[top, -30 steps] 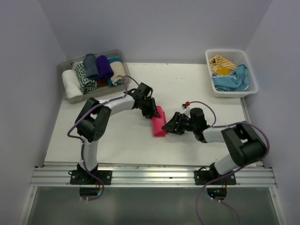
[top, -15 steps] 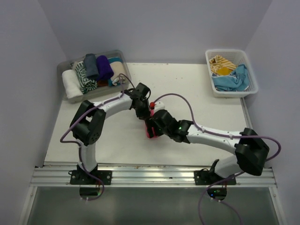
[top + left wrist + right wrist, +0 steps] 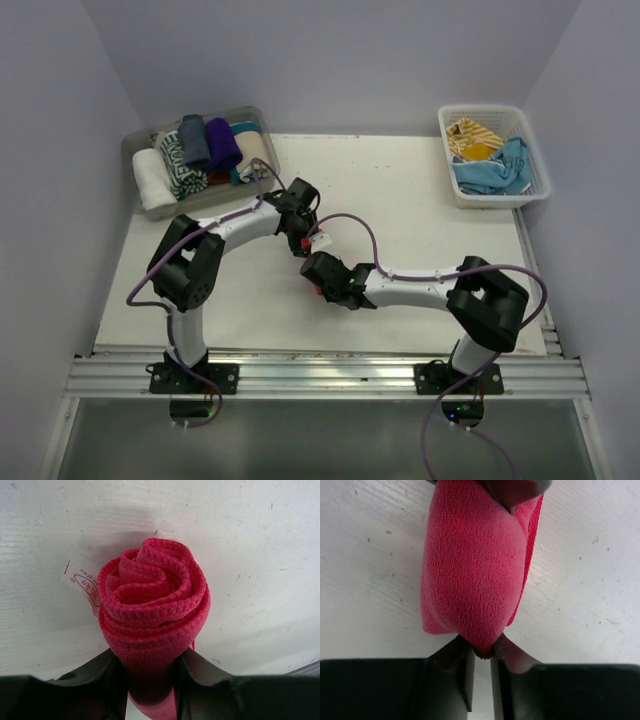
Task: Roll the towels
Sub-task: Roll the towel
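Note:
A hot pink towel [image 3: 152, 605], rolled tight, lies on the white table between my two grippers. The left wrist view looks at its spiral end, with a white label [image 3: 82, 582] sticking out at the left. My left gripper [image 3: 150, 680] is shut on the roll, one finger on each side. In the right wrist view the roll [image 3: 472, 565] runs away from the camera, and my right gripper [image 3: 482, 650] pinches its near tip. From above, both grippers [image 3: 308, 243] [image 3: 318, 280] meet mid-table and hide nearly all of the towel.
A white lattice basket [image 3: 478, 109] at the back right holds a mustard-yellow striped towel [image 3: 472, 135] and a light blue one [image 3: 495, 172]. A clear tray [image 3: 200, 113] at the back left holds several rolled towels, among them purple [image 3: 222, 143] and white [image 3: 152, 180].
My right arm has turned at the end of the pink roll, and its half-open gripper has nearly closed. The left gripper has kept its hold.

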### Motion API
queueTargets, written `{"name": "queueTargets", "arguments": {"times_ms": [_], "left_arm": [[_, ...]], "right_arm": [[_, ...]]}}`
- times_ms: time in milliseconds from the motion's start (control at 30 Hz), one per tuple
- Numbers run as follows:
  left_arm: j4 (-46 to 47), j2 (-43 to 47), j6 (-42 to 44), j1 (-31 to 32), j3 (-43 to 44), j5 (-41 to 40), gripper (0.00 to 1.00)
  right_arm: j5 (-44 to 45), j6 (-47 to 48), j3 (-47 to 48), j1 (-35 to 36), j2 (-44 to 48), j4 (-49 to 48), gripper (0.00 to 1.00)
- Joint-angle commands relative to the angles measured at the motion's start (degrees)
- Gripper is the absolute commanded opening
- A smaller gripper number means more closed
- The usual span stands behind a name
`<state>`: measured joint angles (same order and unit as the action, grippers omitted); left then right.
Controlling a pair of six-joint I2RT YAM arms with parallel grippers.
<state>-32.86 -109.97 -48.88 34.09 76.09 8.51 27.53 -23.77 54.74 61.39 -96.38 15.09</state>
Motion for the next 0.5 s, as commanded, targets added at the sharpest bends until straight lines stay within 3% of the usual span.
{"name": "queueTargets", "arguments": {"times_ms": [0,100,167,200,300,467], "left_arm": [[-2.4,1.5,0.5,-0.4,-1.4,-1.3,0.39],[-2.2,2.2,0.7,-0.4,-1.3,-1.5,0.42],[-2.0,2.2,1.2,-0.4,-1.3,-1.5,0.41],[-2.1,1.9,1.3,-0.4,-1.2,-1.3,0.41],[-2.1,0.6,1.6,-0.3,-1.0,-1.0,0.40],[-1.5,0.5,1.5,-0.3,-1.7,-0.4,0.40]], "right_arm": [[0.0,-1.4,-0.6,-1.1,1.6,-4.2,0.15],[-2.6,-1.5,-1.9,-2.5,2.6,-5.9,0.12],[-3.0,-0.8,-1.6,-2.7,2.7,-4.6,0.26],[-2.9,-0.6,-1.3,-2.7,2.9,-4.3,0.48],[-3.6,0.3,-2.0,-2.7,5.2,-3.1,0.70],[-3.8,1.0,-4.1,-2.6,12.9,-2.8,0.84]]}}
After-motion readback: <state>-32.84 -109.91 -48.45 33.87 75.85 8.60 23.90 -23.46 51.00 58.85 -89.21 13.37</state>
